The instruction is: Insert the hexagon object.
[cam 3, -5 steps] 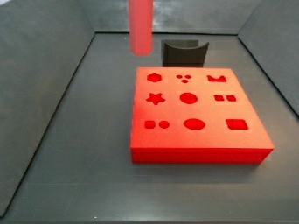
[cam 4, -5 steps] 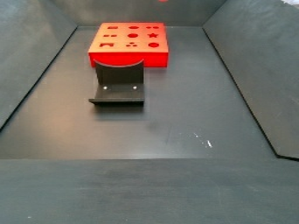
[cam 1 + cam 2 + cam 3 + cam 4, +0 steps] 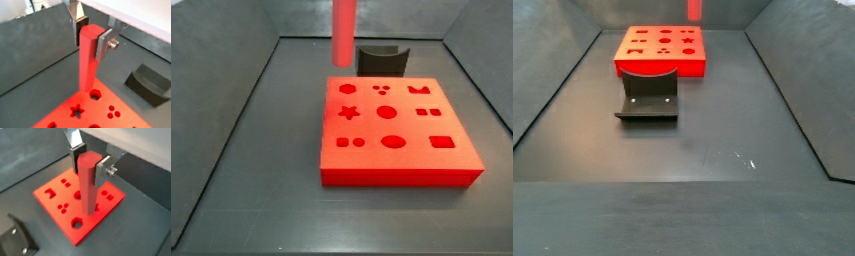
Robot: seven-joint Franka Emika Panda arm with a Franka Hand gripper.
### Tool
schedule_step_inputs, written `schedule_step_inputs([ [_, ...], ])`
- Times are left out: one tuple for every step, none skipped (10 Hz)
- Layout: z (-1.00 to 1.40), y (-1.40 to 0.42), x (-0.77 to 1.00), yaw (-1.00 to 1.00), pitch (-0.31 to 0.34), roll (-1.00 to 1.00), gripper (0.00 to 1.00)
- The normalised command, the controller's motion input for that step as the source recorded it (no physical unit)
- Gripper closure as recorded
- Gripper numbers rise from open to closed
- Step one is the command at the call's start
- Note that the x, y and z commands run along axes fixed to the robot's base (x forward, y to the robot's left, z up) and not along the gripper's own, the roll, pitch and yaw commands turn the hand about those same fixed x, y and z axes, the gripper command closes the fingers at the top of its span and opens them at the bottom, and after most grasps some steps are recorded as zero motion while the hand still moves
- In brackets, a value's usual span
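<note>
The gripper [image 3: 91,36] is shut on the hexagon object [image 3: 88,62], a long salmon rod held upright; both also show in a wrist view, the gripper [image 3: 90,164] and the rod [image 3: 89,185]. The silver fingers [image 3: 101,45] clamp its top end. The rod hangs above the bright-red block [image 3: 63,114] with shaped holes, and its lower end is just beside the hexagon hole [image 3: 95,93]. In both side views only the rod shows [image 3: 344,35] [image 3: 695,8], over the block's [image 3: 398,165] far left corner near the hexagon hole [image 3: 348,89]. The gripper itself is out of frame there.
The dark fixture [image 3: 382,58] stands on the floor right behind the block; it also shows in a side view [image 3: 647,100] and in both wrist views [image 3: 150,82] [image 3: 17,240]. Grey walls enclose the dark floor on several sides.
The rod has shifted a little to the right in a side view and now shows lower in the other, closer over the block's hexagon hole corner.
</note>
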Motion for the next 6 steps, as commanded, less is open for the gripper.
schedule_step_inputs([
  [-0.45, 0.24, 0.15, 0.68, 0.000, 0.09, 1.00],
  [-0.42, 0.21, 0.10, 0.72, -0.003, 0.10, 1.00],
  [-0.43, 0.16, 0.11, 0.75, -0.016, 0.10, 1.00],
  [-0.47, 0.20, 0.24, 0.65, -0.071, 0.04, 1.00],
  [-0.47, 0.24, 0.22, 0.60, -0.169, 0.00, 1.00],
  [-0.43, 0.19, 0.19, 0.52, -0.247, 0.04, 1.00],
])
